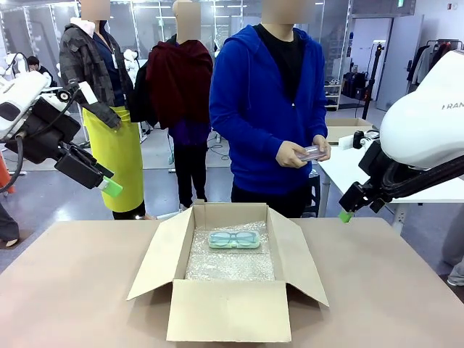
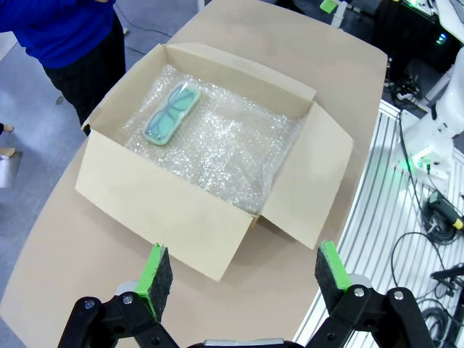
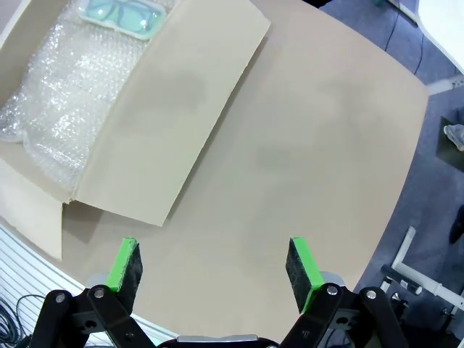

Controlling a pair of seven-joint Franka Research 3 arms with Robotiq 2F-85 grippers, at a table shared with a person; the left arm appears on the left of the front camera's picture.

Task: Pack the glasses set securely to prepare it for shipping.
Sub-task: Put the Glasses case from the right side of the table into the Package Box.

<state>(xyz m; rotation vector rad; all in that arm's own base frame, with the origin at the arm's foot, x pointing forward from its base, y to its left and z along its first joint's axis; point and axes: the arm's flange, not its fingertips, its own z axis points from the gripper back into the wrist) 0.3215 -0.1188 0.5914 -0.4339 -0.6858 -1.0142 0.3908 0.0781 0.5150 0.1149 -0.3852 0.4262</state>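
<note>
Cardboard, brown and corrugated: one open-topped shipping box (image 1: 229,312) is sitting at the lower centre of the front view on the tan table (image 1: 65,290), its four flaps splaying outward. One crinkly clear bubble wrap sheet (image 1: 232,267) is lying loose across the box floor. One mint-green translucent rounded-rectangular glasses case (image 1: 234,239), with spectacles showing through it, is resting flat on that sheet toward the far wall of the box. One pale pink translucent glasses case (image 1: 312,153) is being held in the person's hands (image 1: 292,154) at centre right of the front view, above and beyond the box and well apart from both arms. The left gripper (image 2: 243,272), black with green pads, is hanging with its jaws spread wide and nothing between them, and the box is lying ahead of it in the upper half of its wrist view. The right gripper (image 3: 214,261) is likewise gaping and empty, hovering over bare table, with the box's right flap showing at the upper left of its frame. Judged from this, the set is sitting half packed and the pink case is waiting for its place. To do that well, the pink case is best going flat onto the free wrap, just beside the green one rather than on top. If a gripper is taking it, it should be closing gently across the narrow width, since the smooth shell is looking slippery. The wrap should then be folding over both cases before the flaps are closing.
</note>
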